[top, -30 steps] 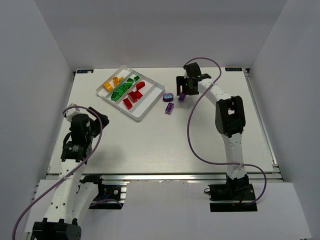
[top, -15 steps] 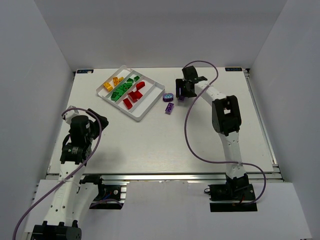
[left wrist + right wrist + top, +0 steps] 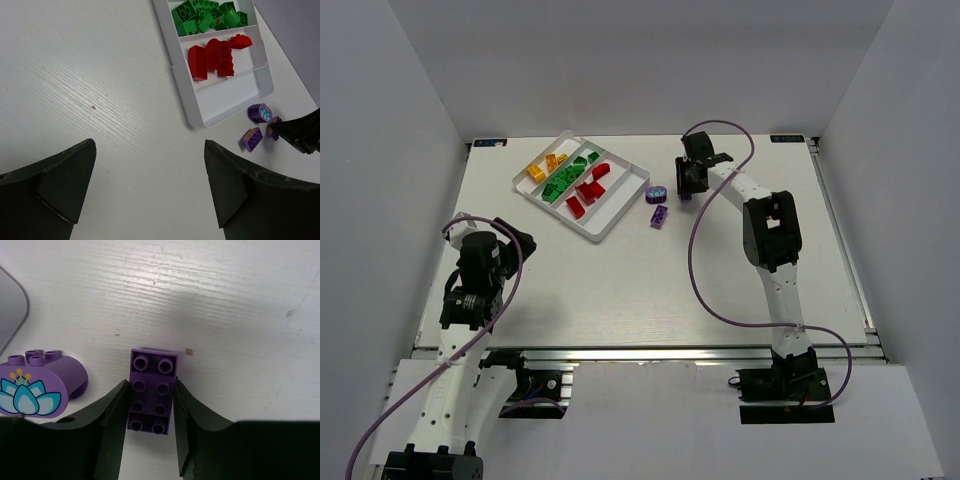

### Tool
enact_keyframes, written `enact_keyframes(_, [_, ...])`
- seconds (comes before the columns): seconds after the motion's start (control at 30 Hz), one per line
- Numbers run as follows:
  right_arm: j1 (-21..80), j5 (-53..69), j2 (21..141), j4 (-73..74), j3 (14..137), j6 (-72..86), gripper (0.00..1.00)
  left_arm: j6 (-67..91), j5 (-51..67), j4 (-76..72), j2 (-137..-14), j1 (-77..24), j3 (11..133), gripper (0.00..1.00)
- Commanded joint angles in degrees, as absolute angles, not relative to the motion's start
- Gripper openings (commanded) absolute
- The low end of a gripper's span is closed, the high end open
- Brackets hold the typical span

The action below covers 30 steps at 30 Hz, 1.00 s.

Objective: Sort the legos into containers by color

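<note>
Clamping a purple brick (image 3: 152,365) that lies near the far edge of the desk (image 3: 650,290), right of the white tray (image 3: 620,215), the right pincer (image 3: 150,407) grips its long sides while the left pincer (image 3: 150,150) hangs wide open near the left edge.

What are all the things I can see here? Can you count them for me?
table: one, white, under everything
tray: one, white, four slots, far left part of the table; the last slot has no bricks
yellow bricks: about three, orange-yellow, first slot
green bricks: a heap too jumbled to count, second slot
red bricks: about four, third slot
round purple brick: one, flower picture, on the table beside the tray
small purple brick: one, on the table nearby
long purple brick: one, on the table, being pinched
left gripper: one, black, open, over the table
right gripper: one, black, closed on the long purple brick
</note>
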<state>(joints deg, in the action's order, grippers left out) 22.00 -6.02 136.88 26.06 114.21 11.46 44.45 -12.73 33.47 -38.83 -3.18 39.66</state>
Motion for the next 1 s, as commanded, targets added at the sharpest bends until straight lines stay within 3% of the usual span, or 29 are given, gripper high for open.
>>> enact_keyframes(0.0, [22.06,-6.77,132.37,22.77,115.93,9.32,0.0,44.56,-13.53,34.01,-37.88,-3.25,40.34,0.98])
enact_keyframes(0.17, [21.97,0.07,125.52,10.76,108.48,6.95,0.0,44.47,-13.01,33.4,-37.97,-3.25,40.25,0.98])
enact_keyframes(0.33, [22.15,20.6,122.96,6.51,106.17,4.92,0.0,44.12,-12.83,33.22,-37.97,-3.25,40.17,0.98])
enact_keyframes(0.5, [24.07,32.16,123.4,3.7,106.26,3.17,0.0,44.3,-12.48,32.87,-37.88,-3.25,39.73,0.98])
enact_keyframes(0.87, [30.23,24.71,132.0,1.67,115.66,2.55,0.0,44.38,-12.3,33.49,-37.27,-3.25,39.46,0.98])
enact_keyframes(0.97, [30.76,23.47,133.33,1.06,116.8,1.85,0.06,44.47,-12.04,33.66,-37.18,-3.25,39.29,0.98])
